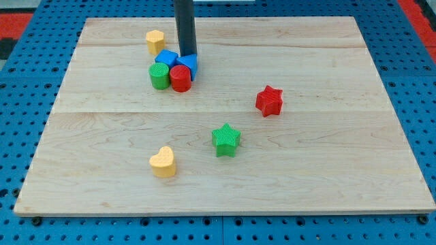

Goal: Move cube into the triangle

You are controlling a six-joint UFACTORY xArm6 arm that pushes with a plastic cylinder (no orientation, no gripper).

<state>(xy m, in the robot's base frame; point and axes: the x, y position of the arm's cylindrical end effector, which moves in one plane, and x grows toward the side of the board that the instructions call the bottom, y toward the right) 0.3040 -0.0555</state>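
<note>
Camera view. A wooden tabletop [327, 170] on a blue perforated base [422, 82] carries eight blocks: two blue, two red, two yellow-orange and two green. Four of them form a tight cluster near the view's top left: the blue cube [165, 57], the blue triangle [188, 65] just to its right, the green cylinder [159, 76] and the red cylinder [180, 79] in front, each touching its neighbours. The cube's top face shows as a slightly skewed rectangle, one edge toward the view's bottom; no long axis can be made out. A yellow block [155, 41], a hexagonal prism, stands apart above the cluster. The red star [269, 101], the green star [225, 139] and the yellow heart [163, 162] lie well apart, the last two in the lower half. No containers appear. The arm has no claw, only a dark rod; my tip [186, 56] stands at the rear of the cluster, between cube and triangle, and holds nothing.
</note>
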